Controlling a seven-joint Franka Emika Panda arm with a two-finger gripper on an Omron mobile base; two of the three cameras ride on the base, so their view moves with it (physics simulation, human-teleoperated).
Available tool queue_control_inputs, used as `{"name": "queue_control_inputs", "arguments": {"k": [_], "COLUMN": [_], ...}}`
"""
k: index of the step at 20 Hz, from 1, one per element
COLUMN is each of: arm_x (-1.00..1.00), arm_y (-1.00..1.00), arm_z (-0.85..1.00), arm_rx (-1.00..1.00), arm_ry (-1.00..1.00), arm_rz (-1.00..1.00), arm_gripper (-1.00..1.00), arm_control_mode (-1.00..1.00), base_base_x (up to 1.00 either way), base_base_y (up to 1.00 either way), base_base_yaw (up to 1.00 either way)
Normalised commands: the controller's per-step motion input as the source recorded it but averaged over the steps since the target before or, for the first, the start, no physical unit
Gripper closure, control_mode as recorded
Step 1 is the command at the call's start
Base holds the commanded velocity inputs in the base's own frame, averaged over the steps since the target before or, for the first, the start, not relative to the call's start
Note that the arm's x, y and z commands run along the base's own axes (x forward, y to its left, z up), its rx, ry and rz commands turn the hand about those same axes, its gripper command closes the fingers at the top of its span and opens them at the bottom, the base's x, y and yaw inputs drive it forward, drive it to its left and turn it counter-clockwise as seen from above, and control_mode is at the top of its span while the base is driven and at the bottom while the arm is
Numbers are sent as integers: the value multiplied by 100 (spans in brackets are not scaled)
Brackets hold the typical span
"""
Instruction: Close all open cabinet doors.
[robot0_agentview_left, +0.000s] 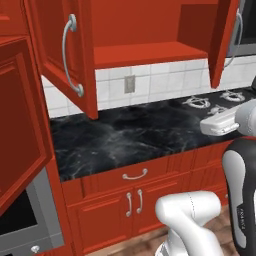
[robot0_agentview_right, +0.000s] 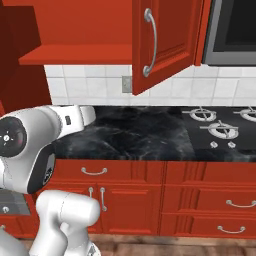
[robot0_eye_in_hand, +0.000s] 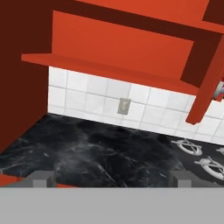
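Note:
An upper cabinet stands open above the counter with its shelf (robot0_eye_in_hand: 109, 70) bare. Its left cabinet door (robot0_agentview_left: 65, 50) is swung out toward me, its silver handle facing front. The right cabinet door (robot0_agentview_right: 165, 40) also hangs open, edge-on in the left base view (robot0_agentview_left: 222, 40). A further red door (robot0_agentview_left: 20, 120) stands ajar at the far left. My gripper (robot0_eye_in_hand: 112, 179) is open and holds nothing. It hovers in front of the counter, out in front of the open upper cabinet and touching neither of its doors. In the hand view the left door's inner face (robot0_eye_in_hand: 22, 74) is on the left and the right door's edge (robot0_eye_in_hand: 210, 83) on the right.
A black marble counter (robot0_agentview_left: 130, 135) runs under the cabinet, with a wall outlet (robot0_agentview_left: 129, 84) on white tiles. Gas burners (robot0_agentview_right: 220, 127) lie to the right below a microwave (robot0_agentview_right: 235, 32). An oven (robot0_agentview_left: 22, 220) sits lower left. The drawer (robot0_agentview_left: 135, 174) and lower doors (robot0_agentview_left: 134, 202) are shut.

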Motion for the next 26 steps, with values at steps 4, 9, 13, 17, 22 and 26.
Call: {"name": "queue_control_inputs", "arguments": {"k": [4,9,13,17,22,26], "arm_x": [0,0,0,0,0,0], "arm_y": [0,0,0,0,0,0], "arm_z": [0,0,0,0,0,0], "arm_rx": [0,0,0,0,0,0], "arm_ry": [0,0,0,0,0,0], "arm_rz": [0,0,0,0,0,0], "arm_gripper": [-100,-100,-100,-100,-100,-100], "arm_control_mode": [100,100,100,100,100,100], "base_base_x": [0,3,8,20,34,41], "base_base_y": [36,3,0,0,0,0], "base_base_yaw": [-10,-3,0,4,11,12]}}
